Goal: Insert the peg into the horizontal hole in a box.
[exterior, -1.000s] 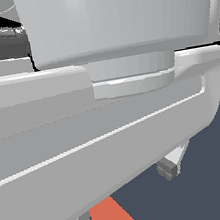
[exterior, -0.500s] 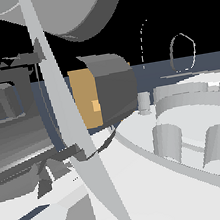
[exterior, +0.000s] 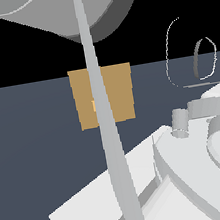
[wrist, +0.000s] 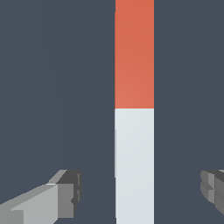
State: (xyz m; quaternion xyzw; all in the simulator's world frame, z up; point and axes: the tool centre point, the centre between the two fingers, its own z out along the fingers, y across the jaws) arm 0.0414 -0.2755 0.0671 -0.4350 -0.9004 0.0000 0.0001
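From the exterior view, big grey parts of the arm fill most of the picture. Behind them the box (exterior: 114, 97) stands upright on the dark floor, tan and square. A thin grey strip of the arm runs down in front of it. The hole (exterior: 94, 106) peeks out just beside that strip, a small lighter patch near the middle of the box face. Only a sliver of it shows. The peg and the end effector are not seen in this view, so I cannot tell from here how far the peg lies from the box.

From the wrist view, the peg (wrist: 134, 111) lies flat on the dark floor. It is 1 long bar, red-orange at 1 end and pale grey-white at the other. Its long side runs straight across the gap of the end effector (wrist: 142, 192). The 2 fingers (wrist: 65, 194) stand wide apart with the pale part of the peg between them — 1 finger on each side, and neither touches the bar. So the end effector is spread wide and holds nothing.

The peg sits right under the end effector and about in the middle of the gap, a little nearer 1 finger than the other. I think the next move is to go down and squeeze — the fingers would then close on the 2 long sides of the pale end. The box does not show in this view.
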